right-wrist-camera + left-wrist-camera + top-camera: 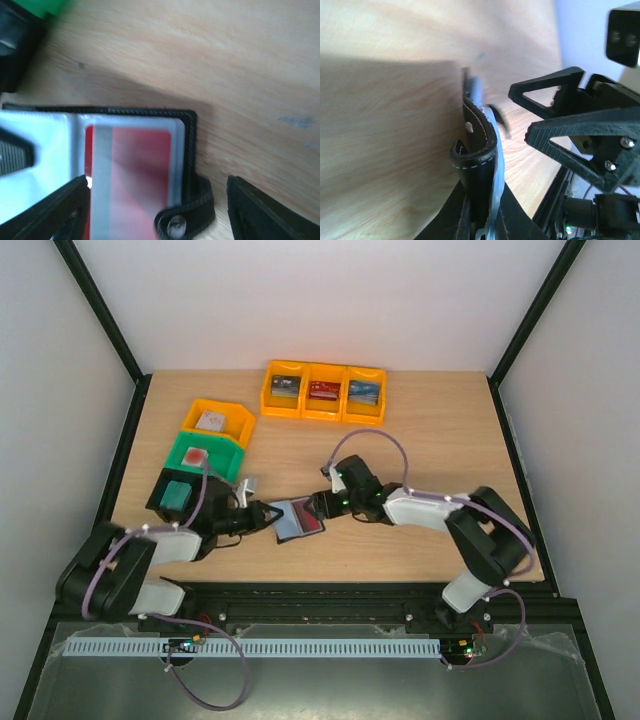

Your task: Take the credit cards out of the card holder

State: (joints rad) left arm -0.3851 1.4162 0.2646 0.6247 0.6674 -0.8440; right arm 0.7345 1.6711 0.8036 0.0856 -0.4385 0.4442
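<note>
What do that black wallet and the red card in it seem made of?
The card holder looks like black leather or imitation leather: matte, with pale stitching along its edge and a metal snap. Its pocket seems clear soft plastic, glossy. The red card looks like smooth plastic.

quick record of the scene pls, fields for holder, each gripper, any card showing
card holder: open, between the two grippers
left gripper: shut on the card holder's edge
right gripper: open, fingers either side of the snap tab end
red card: inside a clear pocket, not yet pulled out
</note>
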